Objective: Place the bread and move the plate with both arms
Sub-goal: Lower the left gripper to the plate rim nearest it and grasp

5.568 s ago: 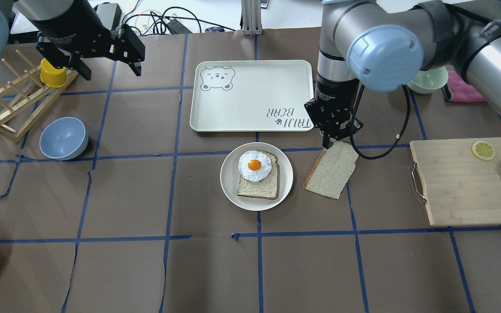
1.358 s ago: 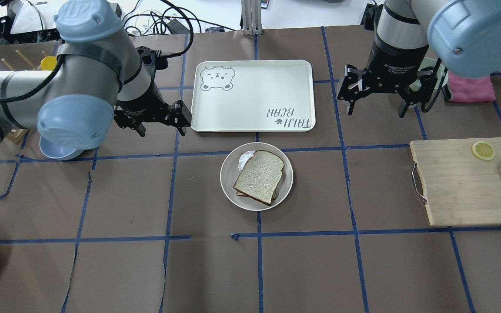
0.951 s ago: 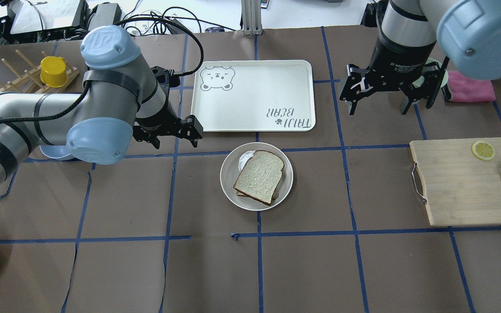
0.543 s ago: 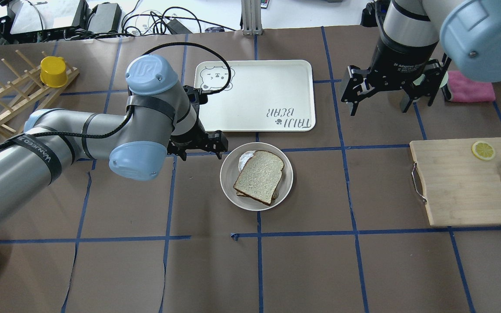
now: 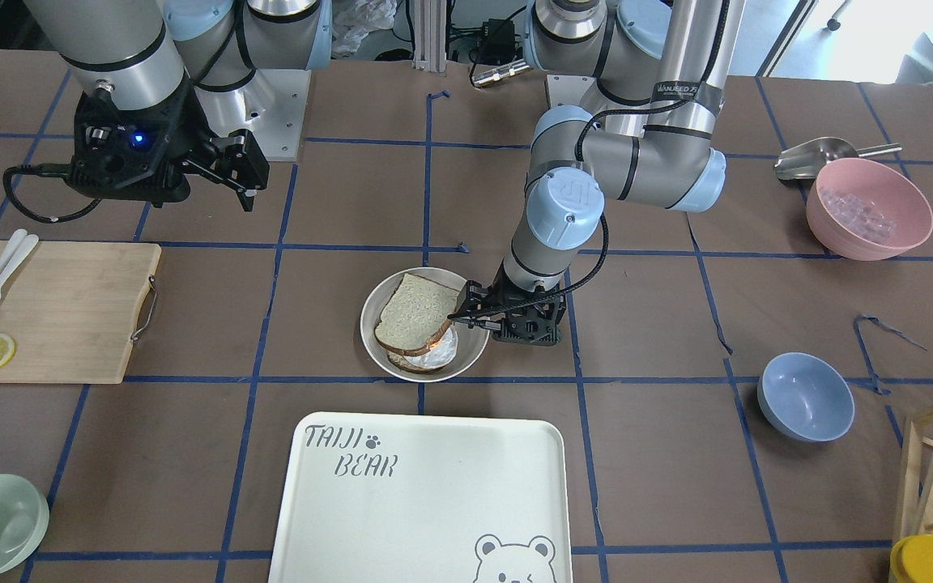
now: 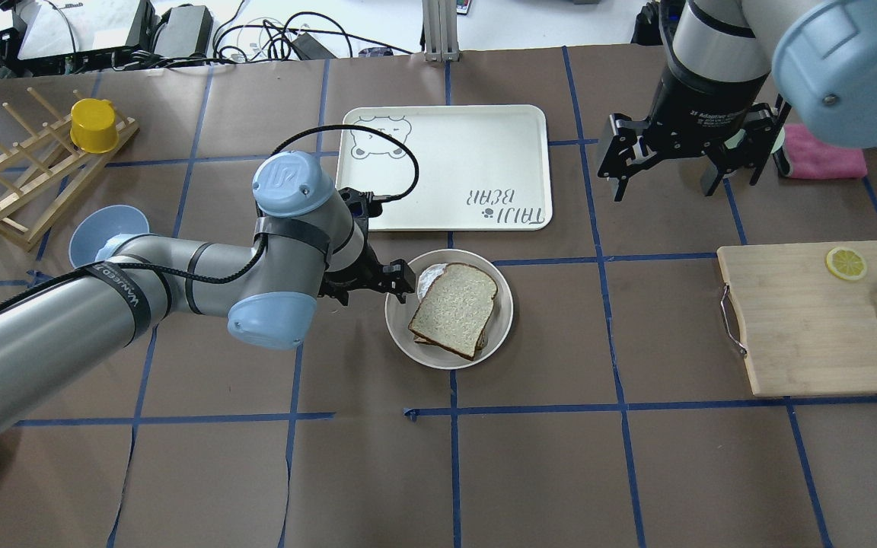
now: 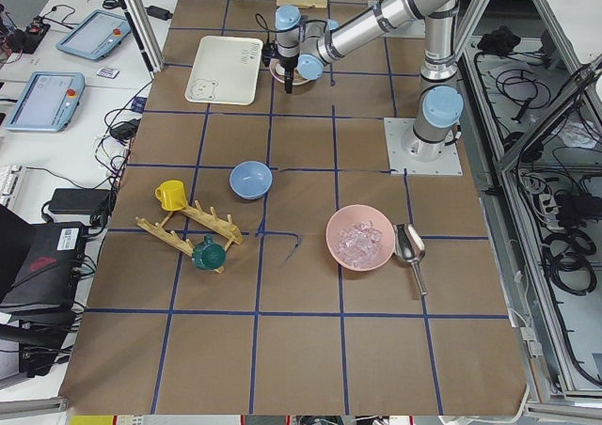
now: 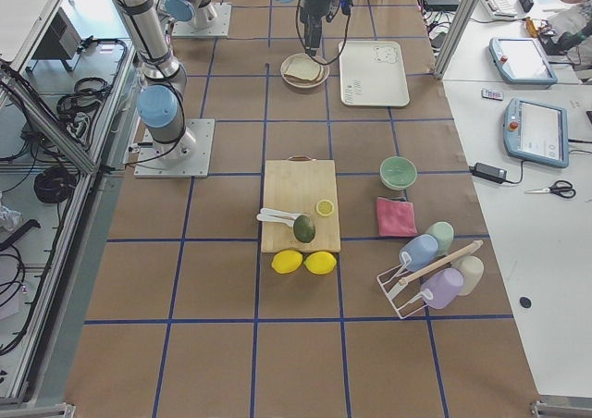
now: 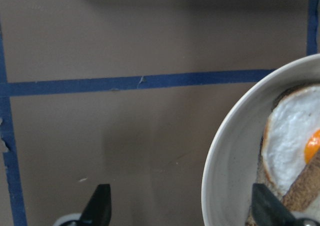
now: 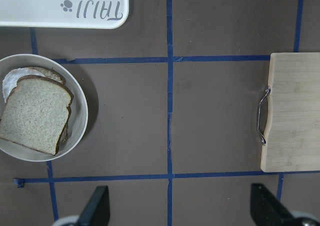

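The bread [image 6: 454, 308] lies on top of the egg slice in the round cream plate [image 6: 402, 335] at the table's middle; egg white peeks out at its far left. My left gripper [image 6: 374, 288] is open and low at the plate's left rim. In the left wrist view, one fingertip [image 9: 100, 208] is over the table and the other [image 9: 265, 208] is over the plate, beside the egg [image 9: 290, 141]. My right gripper [image 6: 663, 179] is open, empty and raised to the right of the tray. The right wrist view shows the bread [image 10: 35, 118] from above.
The white TAIJI BEAR tray [image 6: 442, 167] lies just beyond the plate. A wooden cutting board [image 6: 804, 320] with a lemon slice and cutlery is at the right. A blue bowl [image 6: 103, 228] and a wooden rack with a yellow cup [image 6: 92, 125] are at the left.
The bread went from the table, in my right gripper, onto the egg slice. Over the last second my left arm swept right and down to the plate's left rim. The right gripper barely moved.
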